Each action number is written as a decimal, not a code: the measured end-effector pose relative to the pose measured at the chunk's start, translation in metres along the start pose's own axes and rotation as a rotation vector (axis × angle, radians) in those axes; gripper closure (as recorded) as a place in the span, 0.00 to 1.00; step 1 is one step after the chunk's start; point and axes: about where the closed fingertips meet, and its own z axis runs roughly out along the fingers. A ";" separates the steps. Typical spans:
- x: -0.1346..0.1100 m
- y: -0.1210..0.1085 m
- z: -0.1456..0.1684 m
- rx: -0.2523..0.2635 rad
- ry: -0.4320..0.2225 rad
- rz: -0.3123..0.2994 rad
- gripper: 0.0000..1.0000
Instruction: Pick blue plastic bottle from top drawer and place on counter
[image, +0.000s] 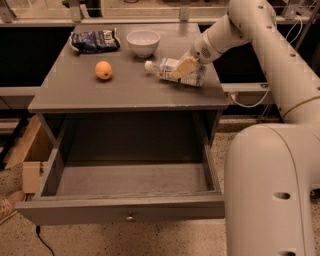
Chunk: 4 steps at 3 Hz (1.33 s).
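Observation:
The blue plastic bottle (164, 68) lies on its side at the right of the counter (125, 92), with its white cap pointing left toward the bowl. My gripper (184, 69) reaches in from the upper right and is open at the bottle's middle, with one yellowish finger (183, 66) across its label. The bottle rests on the counter top. The top drawer (120, 207) is pulled out wide below, and its inside shows nothing in it. A small round knob (130, 217) sits on its front panel.
On the counter stand an orange (103, 70) at the left, a white bowl (143, 41) at the back and a dark blue snack bag (94, 40) at the back left. A cardboard box (29, 160) sits on the floor at the left. My white base (270, 190) fills the right.

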 end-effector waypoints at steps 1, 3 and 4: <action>-0.001 -0.004 -0.016 0.032 -0.037 -0.004 0.00; -0.002 -0.003 -0.064 0.124 -0.106 -0.026 0.00; 0.014 0.003 -0.091 0.184 -0.144 -0.012 0.00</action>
